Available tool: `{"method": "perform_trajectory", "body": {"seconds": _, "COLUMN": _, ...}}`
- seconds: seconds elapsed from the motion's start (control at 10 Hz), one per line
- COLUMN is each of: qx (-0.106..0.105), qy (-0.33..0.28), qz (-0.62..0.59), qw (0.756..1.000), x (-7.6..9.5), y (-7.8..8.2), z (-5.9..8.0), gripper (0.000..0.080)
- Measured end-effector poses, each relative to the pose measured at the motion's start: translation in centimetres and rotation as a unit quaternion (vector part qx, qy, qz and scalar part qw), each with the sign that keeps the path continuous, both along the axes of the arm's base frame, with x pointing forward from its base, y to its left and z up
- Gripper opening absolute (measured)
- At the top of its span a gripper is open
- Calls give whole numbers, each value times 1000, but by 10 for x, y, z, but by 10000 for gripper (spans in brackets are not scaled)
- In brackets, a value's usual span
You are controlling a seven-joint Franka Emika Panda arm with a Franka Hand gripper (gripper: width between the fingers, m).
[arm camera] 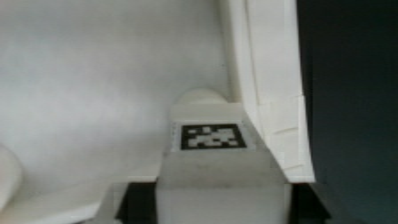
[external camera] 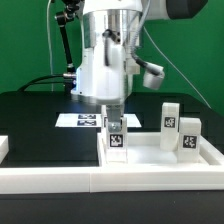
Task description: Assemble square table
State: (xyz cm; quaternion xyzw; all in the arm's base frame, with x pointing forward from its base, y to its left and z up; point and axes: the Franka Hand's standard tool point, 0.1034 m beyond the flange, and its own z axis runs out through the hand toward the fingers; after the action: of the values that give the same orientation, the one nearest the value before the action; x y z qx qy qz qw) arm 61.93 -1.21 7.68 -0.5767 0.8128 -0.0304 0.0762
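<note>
Gripping a tagged leg block, the gripper has its fingers closed on it, just inside the tabletop rim. Two other leg blocks stand farther along that tabletop.

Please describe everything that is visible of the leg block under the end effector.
The leg block is small, white and plastic-looking, with a black-white tag on its face. It stands upright inside the tabletop, near the corner at the exterior view's left. The end effector is directly above it, at its top. The wrist view shows the tagged block against the raised rim; the fingers grip it.
</note>
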Motion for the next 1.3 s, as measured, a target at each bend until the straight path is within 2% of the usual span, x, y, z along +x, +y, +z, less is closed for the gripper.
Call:
{"method": "perform_trajectory", "body": {"seconds": 0.4, "qx": 37, "qy": 9, "qz": -187, "qw": 982, "x": 0, "y": 7, "z": 0, "gripper": 290}}
{"method": "perform_trajectory", "body": {"seconds": 0.6, "qx": 44, "qy": 8, "qz": -208, "qw": 977, "x": 1, "y": 8, "z": 0, "gripper": 290}}
{"method": "perform_trajectory", "body": {"seconds": 0.9, "qx": 38, "qy": 8, "qz": -174, "qw": 984, "x": 0, "y": 8, "z": -1, "gripper": 299}}
{"method": "perform_trajectory", "body": {"seconds": 1.0, "qx": 36, "qy": 9, "qz": -153, "qw": 988, "x": -1, "y": 6, "z": -1, "gripper": 492}}
{"method": "perform_trajectory", "body": {"seconds": 1.1, "qx": 26, "qy": 7, "qz": -98, "qw": 995, "x": -1, "y": 5, "z": -1, "gripper": 492}}
{"method": "perform_trajectory", "body": {"seconds": 1.2, "qx": 19, "qy": 8, "qz": -36, "qw": 999, "x": -2, "y": 6, "z": -2, "gripper": 614}}
{"method": "perform_trajectory", "body": {"seconds": 1.3, "qx": 17, "qy": 12, "qz": 10, "qw": 1000, "x": -2, "y": 8, "z": -2, "gripper": 639}}
